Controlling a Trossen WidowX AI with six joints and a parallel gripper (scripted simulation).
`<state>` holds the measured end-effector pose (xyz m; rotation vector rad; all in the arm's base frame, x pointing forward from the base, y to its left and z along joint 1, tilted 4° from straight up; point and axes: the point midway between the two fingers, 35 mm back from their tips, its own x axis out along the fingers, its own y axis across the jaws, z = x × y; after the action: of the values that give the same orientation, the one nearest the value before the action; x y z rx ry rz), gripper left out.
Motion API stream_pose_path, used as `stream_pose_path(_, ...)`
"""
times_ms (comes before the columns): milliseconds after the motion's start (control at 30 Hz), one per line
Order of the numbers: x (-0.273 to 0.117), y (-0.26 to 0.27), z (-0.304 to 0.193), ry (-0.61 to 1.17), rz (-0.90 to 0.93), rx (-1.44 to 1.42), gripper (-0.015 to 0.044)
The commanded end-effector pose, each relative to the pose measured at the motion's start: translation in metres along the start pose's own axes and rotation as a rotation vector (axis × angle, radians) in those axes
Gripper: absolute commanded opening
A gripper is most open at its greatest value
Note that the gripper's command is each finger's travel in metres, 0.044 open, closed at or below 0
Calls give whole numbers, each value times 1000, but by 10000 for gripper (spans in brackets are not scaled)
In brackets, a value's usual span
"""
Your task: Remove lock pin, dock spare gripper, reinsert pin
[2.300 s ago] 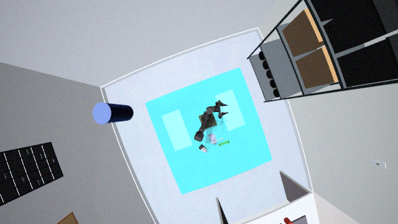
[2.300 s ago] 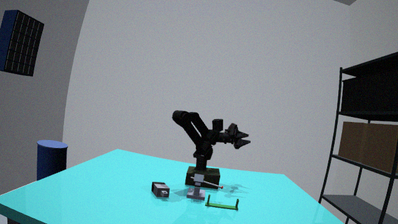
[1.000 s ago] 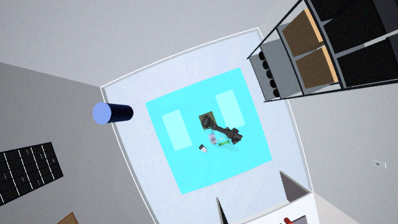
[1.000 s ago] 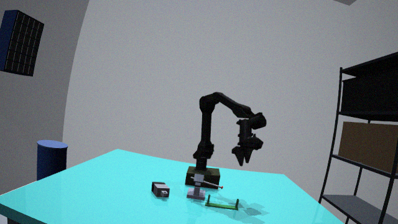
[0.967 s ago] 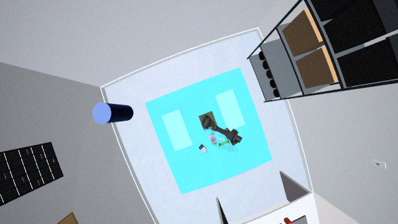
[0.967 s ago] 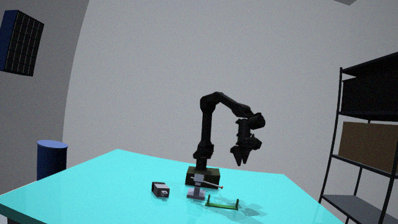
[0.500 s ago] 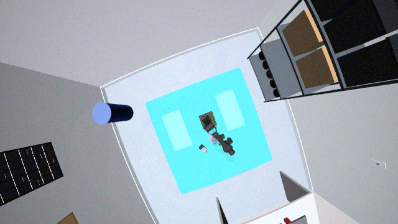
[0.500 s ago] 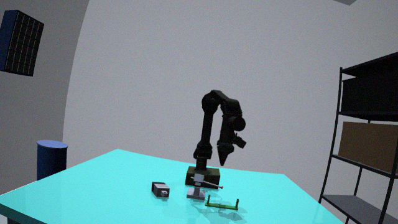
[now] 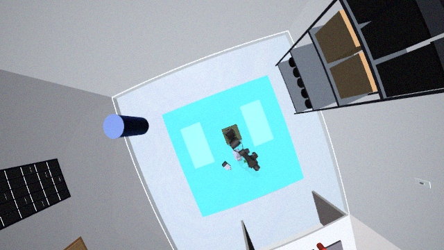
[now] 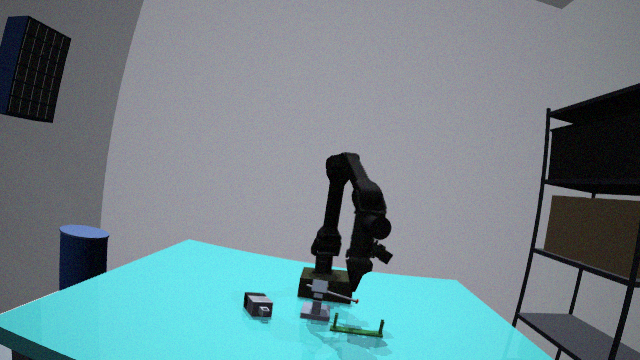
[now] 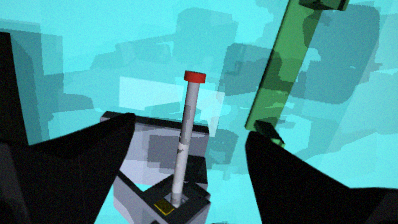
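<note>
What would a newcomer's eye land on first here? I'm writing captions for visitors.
Probably the bright cyan tabletop, filling the middle of the top view. Next, the black jointed robot arm arching over it, its black two-fingered gripper open. In the wrist view, the red-capped grey pin stands out between the fingertips, untouched.

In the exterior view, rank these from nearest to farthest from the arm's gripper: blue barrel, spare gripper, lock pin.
1. Lock pin: sticking out of the socket, toward the right of that view.
2. Spare gripper: on the table, left of the socket.
3. Blue barrel: far left, beyond the table's edge.
</note>
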<state>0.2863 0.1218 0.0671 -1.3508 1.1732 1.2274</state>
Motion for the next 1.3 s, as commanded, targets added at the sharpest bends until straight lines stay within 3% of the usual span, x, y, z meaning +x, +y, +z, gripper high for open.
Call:
stream_pose_path(0, 8, 1, 0, -4, 6, -4, 300)
stream_pose_path(1133, 57, 1, -2, -3, 6, -4, 300)
stream_pose_path(1267, 57, 1, -2, -3, 6, -4, 195)
